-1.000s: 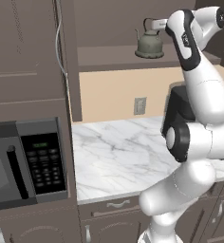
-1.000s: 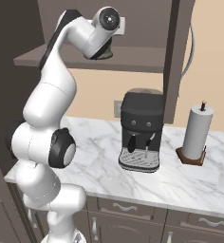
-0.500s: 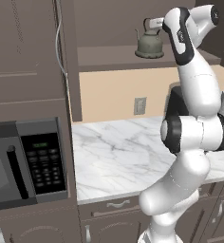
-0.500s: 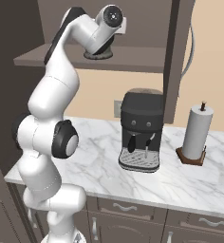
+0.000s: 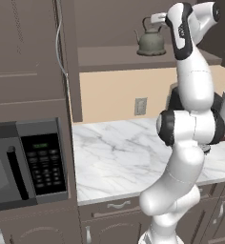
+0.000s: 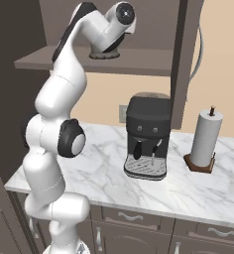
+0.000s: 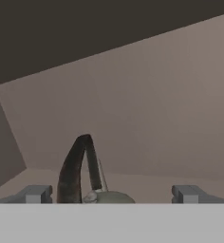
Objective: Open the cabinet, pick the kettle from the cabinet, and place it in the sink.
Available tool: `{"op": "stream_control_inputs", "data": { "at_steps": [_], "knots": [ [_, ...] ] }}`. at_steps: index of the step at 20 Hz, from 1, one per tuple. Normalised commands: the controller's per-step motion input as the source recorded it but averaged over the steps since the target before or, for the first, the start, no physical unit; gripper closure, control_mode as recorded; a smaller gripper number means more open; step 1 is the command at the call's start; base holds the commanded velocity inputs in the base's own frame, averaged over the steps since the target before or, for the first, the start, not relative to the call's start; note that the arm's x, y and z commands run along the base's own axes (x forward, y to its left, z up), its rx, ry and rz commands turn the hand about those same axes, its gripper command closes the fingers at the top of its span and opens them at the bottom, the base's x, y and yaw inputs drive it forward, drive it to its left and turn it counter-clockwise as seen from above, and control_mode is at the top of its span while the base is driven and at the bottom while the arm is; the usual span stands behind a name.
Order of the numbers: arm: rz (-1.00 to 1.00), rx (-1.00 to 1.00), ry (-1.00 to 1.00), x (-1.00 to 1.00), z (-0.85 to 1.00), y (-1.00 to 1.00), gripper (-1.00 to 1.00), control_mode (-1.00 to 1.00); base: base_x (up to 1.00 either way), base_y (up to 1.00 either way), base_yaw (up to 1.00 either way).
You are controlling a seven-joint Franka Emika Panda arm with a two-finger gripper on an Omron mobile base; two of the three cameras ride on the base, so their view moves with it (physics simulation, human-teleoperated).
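- Kettle (image 5: 151, 43): upright on the inner shelf of the open cabinet (image 5: 128, 57), above the marble surface (image 5: 119, 157).
- End effector (image 7: 113, 193): raised to shelf level, fingers spread wide to either side of the kettle's black loop handle (image 7: 76, 168), touching it, gripping nothing.
- Coffee machine (image 6: 147, 136) and paper towel roll (image 6: 206, 139) stand on the surface below.

Cabinet shelf (image 5: 133, 58) – kettle (image 5: 151, 43) on it, apparently standing upright.
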Motion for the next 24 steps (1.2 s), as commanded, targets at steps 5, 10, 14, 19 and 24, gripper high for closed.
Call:
{"op": "stream_control_inputs", "data": {
  "at_steps": [5,10,14,19,24],
  "knots": [
    [0.04,0.04,0.01,0.10,-0.05,-0.06,-1.00,-1.00,0.00,0.00,0.00],
    [0.02,0.02,0.00,0.00,-0.20,0.03,-1.00,-1.00,0.00,0.00,0.00],
    [0.00,0.00,0.00,0.00,-0.32,0.26,1.00,-1.00,0.00,0.00,0.00],
    [0.00,0.00,-0.03,0.00,-0.32,0.37,1.00,-1.00,0.00,0.00,0.00],
    [0.00,0.02,-0.12,-0.06,-0.25,0.26,1.00,-1.00,0.00,0.00,0.00]
  ]
}}
